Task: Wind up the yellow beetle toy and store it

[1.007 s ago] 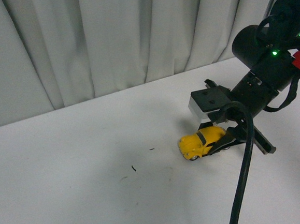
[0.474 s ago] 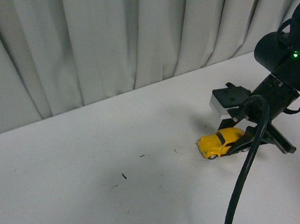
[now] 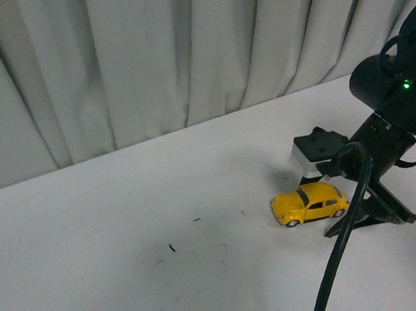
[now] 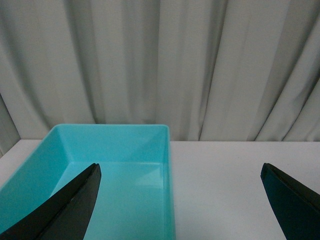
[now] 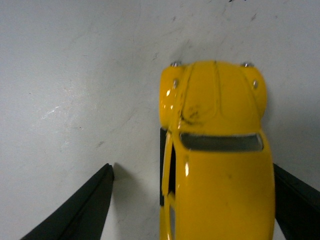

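The right gripper's [image 5: 191, 172] fingers [image 5: 80, 210] are spread wide, so it isn't holding anything. The yellow beetle toy [image 5: 217, 150] sits between them on its own wheels. In the right wrist view there's a clear strip of table between the car and one finger. The other finger is tight beside the car's flank, but it's hard to say if it's actually touching. The toy's rounded end points away from the wrist. In the front view the toy [image 3: 309, 204] is on the white table [image 3: 131, 277], around 4 o'clock from the middle of the frame, with that rounded end facing 9 o'clock. The black gripper body with its green light is at about 2 o'clock from the car. A thick black cable [image 3: 339, 260] hangs down at about 5 o'clock from it. A few dark specks [image 3: 172, 248] lie on the table well off toward 9 o'clock. A pale pleated curtain [image 3: 150, 59] closes off the back of the table. The left gripper [image 4: 180, 167] has its fingers [image 4: 65, 210] parted wide too, with nothing between them. Its wrist camera looks over a teal bin [image 4: 100, 145] standing on the white surface in front of the same sort of curtain, with one finger overlapping the bin's near side.
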{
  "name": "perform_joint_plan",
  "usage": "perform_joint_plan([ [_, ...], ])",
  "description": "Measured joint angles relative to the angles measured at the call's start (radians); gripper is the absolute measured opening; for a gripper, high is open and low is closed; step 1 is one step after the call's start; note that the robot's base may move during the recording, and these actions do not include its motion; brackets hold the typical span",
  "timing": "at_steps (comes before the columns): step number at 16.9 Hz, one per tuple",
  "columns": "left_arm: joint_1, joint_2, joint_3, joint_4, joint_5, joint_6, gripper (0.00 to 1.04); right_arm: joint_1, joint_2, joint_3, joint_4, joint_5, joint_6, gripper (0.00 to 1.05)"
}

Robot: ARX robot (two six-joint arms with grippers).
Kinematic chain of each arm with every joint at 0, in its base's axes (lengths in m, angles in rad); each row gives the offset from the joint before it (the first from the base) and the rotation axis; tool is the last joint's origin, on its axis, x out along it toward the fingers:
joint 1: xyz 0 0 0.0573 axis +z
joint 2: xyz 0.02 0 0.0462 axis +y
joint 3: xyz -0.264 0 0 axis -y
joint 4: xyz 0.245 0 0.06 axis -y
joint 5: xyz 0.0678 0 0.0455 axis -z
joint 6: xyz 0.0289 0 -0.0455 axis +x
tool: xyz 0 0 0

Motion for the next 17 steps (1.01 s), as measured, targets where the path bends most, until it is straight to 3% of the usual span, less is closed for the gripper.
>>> perform_joint_plan([
  [1, 0.000, 0.000, 0.000, 0.000, 0.000, 0.000, 0.98, 0.000, -0.001, -0.005, 0.001, 0.000, 0.002, 1.00],
  [17, 0.000, 0.000, 0.000, 0.000, 0.000, 0.000, 0.98, 0.035, -0.030, -0.015, 0.037, 0.007, 0.008, 0.98],
])
